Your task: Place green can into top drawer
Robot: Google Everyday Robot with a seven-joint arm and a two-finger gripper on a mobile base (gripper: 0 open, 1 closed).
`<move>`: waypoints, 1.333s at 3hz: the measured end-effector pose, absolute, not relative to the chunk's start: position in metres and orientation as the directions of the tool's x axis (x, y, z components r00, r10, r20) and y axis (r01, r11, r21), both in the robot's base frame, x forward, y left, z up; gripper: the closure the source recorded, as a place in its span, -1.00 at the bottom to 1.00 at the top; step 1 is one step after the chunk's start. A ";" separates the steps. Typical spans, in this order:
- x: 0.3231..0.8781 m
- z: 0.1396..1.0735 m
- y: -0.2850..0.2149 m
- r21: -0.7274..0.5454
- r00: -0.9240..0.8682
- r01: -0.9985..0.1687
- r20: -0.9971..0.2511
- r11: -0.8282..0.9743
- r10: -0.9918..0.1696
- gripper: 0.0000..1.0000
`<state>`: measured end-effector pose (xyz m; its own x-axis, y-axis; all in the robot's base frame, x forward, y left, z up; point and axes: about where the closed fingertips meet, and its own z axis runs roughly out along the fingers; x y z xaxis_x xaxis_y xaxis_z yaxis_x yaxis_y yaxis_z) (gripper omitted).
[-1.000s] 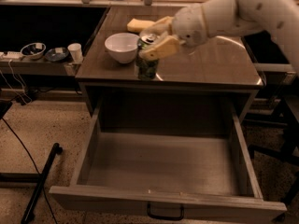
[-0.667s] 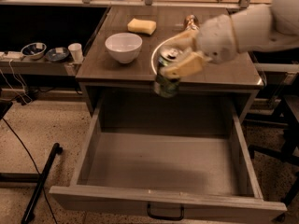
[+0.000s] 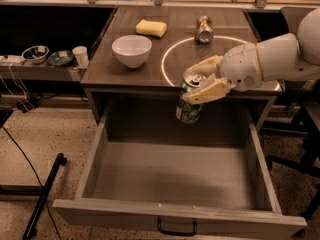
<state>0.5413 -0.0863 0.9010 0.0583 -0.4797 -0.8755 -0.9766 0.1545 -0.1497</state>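
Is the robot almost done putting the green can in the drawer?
About halfway. Done: the top drawer is pulled open, and the green can is up off the table. In hand: the gripper is shut on the can, holding it in the air by the table's front edge, above the drawer's back part. Left: lower it inside and let go.

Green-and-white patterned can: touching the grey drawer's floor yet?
Apart. Camera view: the hand, at the front edge of the dark wooden table, holds the green-and-white patterned can well above the grey wooden drawer floor.
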 end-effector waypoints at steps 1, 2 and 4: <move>0.536 0.849 -0.093 -0.162 0.052 -0.963 -0.897 0.217 -0.439 1.00; 0.519 0.782 -0.103 -0.213 0.066 -0.936 -0.888 0.280 -0.455 1.00; 0.506 0.716 -0.107 -0.219 0.024 -0.903 -0.886 0.370 -0.464 0.61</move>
<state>0.5061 -0.1074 0.7157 0.0244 -0.4639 -0.8856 -0.9028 0.3702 -0.2188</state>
